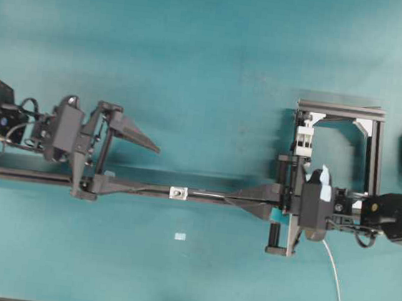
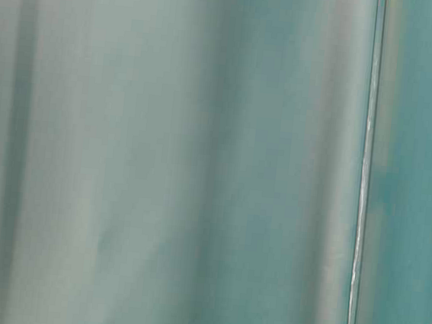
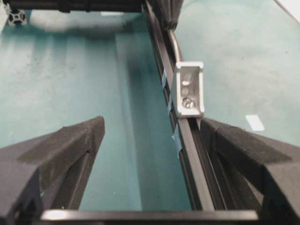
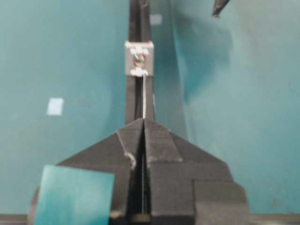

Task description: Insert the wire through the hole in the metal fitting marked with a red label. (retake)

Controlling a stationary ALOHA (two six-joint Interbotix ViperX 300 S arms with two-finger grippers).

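Two pincers on one rail, wire tip at the fitting's hole.
The rail (image 1: 203,194) crosses the tabletop (image 1: 210,65); the fitting (image 1: 178,192) sits mid-rail. The left pincer (image 1: 117,160) gapes wide, holding nothing; the right pincer (image 4: 143,123) is clamped on the wire (image 4: 145,96), which lies along the rail, tip at the hole (image 4: 138,60). Risk: the thin wire could buckle or skid off the face if pushed off-axis.

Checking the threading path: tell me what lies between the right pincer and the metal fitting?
Only the wire, running from the shut right pincer along the dark rail to the metal fitting, seen in the right wrist view.
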